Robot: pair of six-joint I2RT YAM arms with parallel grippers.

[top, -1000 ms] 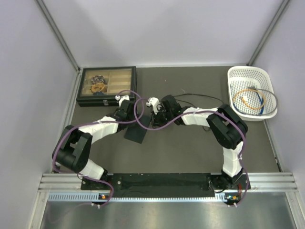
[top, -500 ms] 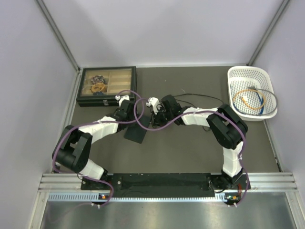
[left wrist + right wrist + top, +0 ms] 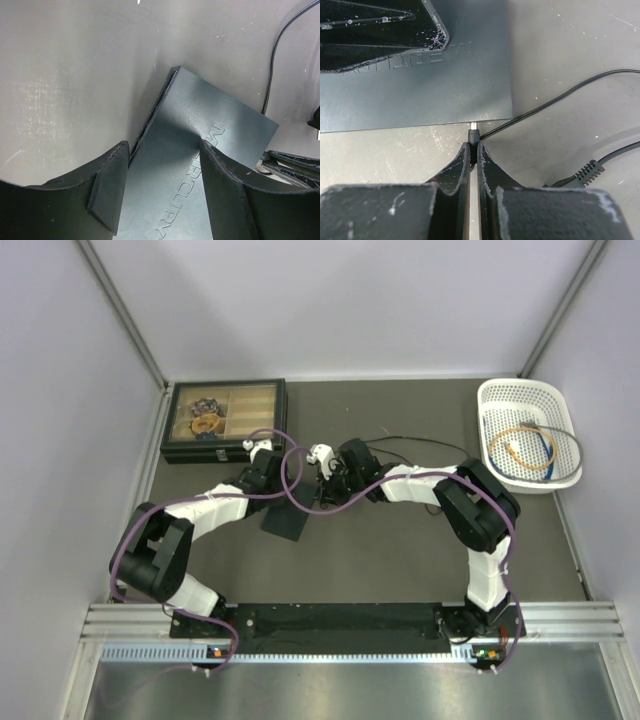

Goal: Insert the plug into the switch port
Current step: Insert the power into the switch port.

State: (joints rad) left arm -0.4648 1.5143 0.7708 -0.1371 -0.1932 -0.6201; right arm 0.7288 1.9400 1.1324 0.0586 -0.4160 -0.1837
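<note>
The grey box, with the plug at its edge
My left gripper, spread apart, sits over the light-looking, slidey box. My right gripper is pinched shut on the tiny stiff plug's body, a good spot.

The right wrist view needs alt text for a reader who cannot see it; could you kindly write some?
The right tool, shut on a small plug, holds its metal tip right at the edge of the flat dark grey switch box; no port is visible from here. The plug's thin black lead trails off to the right across the table.
</note>
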